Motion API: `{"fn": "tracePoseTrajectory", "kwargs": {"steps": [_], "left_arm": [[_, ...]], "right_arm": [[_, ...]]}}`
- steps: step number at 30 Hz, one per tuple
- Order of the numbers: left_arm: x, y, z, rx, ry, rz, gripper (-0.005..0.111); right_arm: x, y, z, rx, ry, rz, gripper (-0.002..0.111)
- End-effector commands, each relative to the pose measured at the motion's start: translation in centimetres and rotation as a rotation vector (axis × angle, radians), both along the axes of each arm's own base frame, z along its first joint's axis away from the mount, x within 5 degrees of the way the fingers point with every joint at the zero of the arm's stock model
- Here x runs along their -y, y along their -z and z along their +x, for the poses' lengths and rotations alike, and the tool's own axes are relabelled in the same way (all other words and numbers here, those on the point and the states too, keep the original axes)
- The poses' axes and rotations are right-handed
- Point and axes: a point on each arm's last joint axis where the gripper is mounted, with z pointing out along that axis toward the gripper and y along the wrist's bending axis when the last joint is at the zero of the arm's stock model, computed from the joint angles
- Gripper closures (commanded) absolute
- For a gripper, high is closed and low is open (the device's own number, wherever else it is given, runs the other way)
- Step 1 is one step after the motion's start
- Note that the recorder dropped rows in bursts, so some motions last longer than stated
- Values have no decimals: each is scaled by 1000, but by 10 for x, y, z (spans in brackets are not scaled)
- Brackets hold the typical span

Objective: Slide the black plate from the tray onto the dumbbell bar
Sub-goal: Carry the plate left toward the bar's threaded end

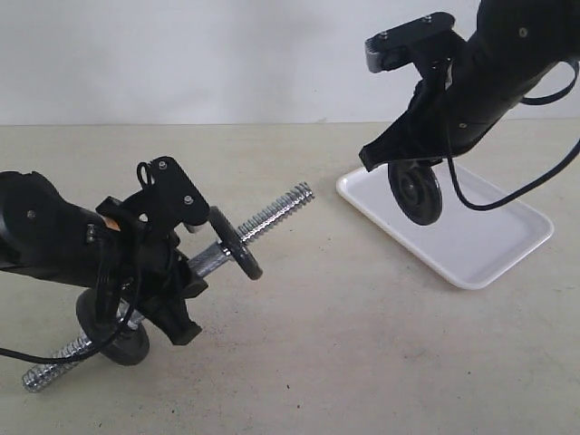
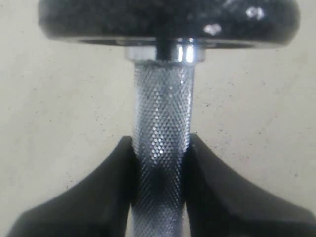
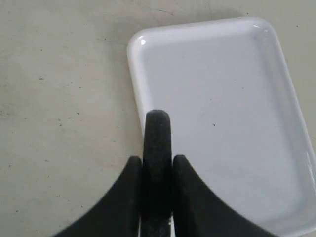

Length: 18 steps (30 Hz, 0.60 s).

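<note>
**A:** Where is the black plate?

**B:** It is in the right gripper. The jaws are clamped on its rim, one finger on each face. It hangs on edge over the side of the white tray that lies nearest the bar.

**A:** Is anything else on the tray?

**B:** The part I can see is bare.

**A:** And the dumbbell bar?

**B:** The left gripper is clenched on its knurled middle. The bar is tilted, and its free threaded end points up toward the tray. The inner disc sits on the bar just beyond the fingers, and the lower disc rests against the beige table.

**A:** How close are the plate and the bar?

**B:** They are well apart, with open table between the threaded tip and the held plate.
</note>
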Motion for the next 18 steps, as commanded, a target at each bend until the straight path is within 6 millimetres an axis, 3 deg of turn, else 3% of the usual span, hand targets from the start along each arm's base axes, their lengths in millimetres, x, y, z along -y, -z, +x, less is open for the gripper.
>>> {"fn": "tracePoseTrajectory", "kwargs": {"steps": [1,6,13,18], "left_arm": [[5,-37,21,315,-96,-84,102],[5,-37,21,304,-119,-102,102],[5,-37,21,292,-145,-126,102],[5,-37,21,292,-147,-127,102]], "right_arm": [[-2,-13,-2,57,-26,7,108],[-4,-12,-5,37,-36,-12,108],[-33,-14,-16,77,-96,3,108],[-40,-16,-19,84,-85,8,108]]}}
